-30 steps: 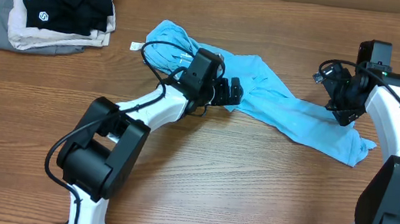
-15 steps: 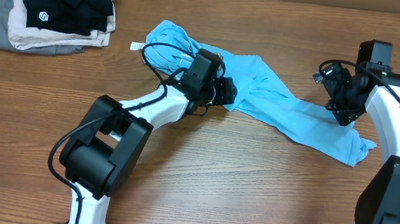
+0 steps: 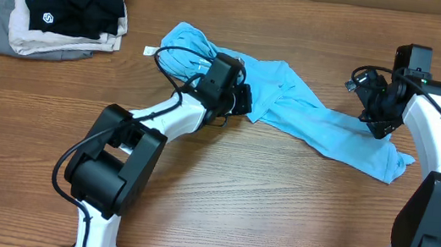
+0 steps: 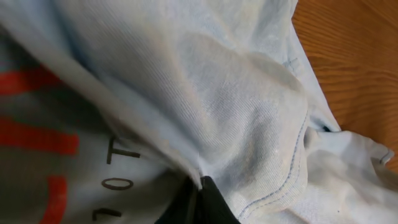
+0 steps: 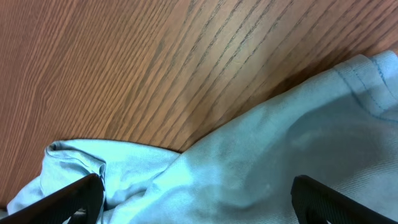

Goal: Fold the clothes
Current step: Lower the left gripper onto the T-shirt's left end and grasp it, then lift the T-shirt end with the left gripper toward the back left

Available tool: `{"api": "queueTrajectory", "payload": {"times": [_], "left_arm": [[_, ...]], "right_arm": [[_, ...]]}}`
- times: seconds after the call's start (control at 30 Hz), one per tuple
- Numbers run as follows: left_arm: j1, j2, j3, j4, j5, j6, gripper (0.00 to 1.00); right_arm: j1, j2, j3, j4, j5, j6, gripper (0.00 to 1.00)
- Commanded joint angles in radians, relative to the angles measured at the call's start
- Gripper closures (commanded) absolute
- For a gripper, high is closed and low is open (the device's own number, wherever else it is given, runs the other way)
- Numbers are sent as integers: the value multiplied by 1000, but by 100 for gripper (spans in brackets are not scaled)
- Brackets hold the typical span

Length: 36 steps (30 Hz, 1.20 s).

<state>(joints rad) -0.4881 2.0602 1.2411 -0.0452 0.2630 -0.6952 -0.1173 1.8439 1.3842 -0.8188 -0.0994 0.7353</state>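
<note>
- The crumpled sky-blue thin-fabric T-shirt (image 3: 306,118) lies across the middle of the brown wood-grain table (image 3: 259,222). It runs as a slanted band from a bunched heap at the far centre to a flatter end near the right side.
- In the left wrist view its red lettering (image 4: 37,134) and dark printed characters show at the left, with a stitched hem curving down the right.
- The left gripper (image 3: 240,101) sits at the shirt's bunched middle. Its dark fingers (image 4: 208,205) meet at one point, closed on a pinched ridge of cloth.
- The left arm stretches diagonally from the near-left base, its wrist low over the fabric.
- The right gripper (image 3: 379,119) hangs over the shirt's right end, its black fingers (image 5: 68,199) spread wide with nothing between them.
- The right arm rises along the table's right edge and bends back inward at the far end.
- A folded stack of black, beige and grey garments (image 3: 56,8) lies at the far left, well apart.
</note>
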Motion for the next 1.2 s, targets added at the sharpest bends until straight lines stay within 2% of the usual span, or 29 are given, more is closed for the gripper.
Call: {"api": "queueTrajectory", "payload": {"times": [0.0,0.23,0.37,0.53,0.9,1.1,1.17], "left_arm": [[21,5,19,-2,34,39,96],[79,-62,19,-7,148,114,96],[112,-148,19,-23,162,166,96],[172,-321,21,-61,153,227,96],[309,-724,29,-135,153,257,96],[311,-827,30,-145,152,270,96],[311,-829,30,-154,152,270,96]], "right_arm": [[-1,-2,-2,6,9,-6,0],[-2,-2,-2,7,12,-6,0],[-2,-2,-2,5,12,-6,0],[-2,-2,-2,5,26,-10,0],[-2,-6,0,1,21,-37,0],[-2,-28,13,2,-118,-169,0],[-2,-39,15,1,-157,-172,0]]}}
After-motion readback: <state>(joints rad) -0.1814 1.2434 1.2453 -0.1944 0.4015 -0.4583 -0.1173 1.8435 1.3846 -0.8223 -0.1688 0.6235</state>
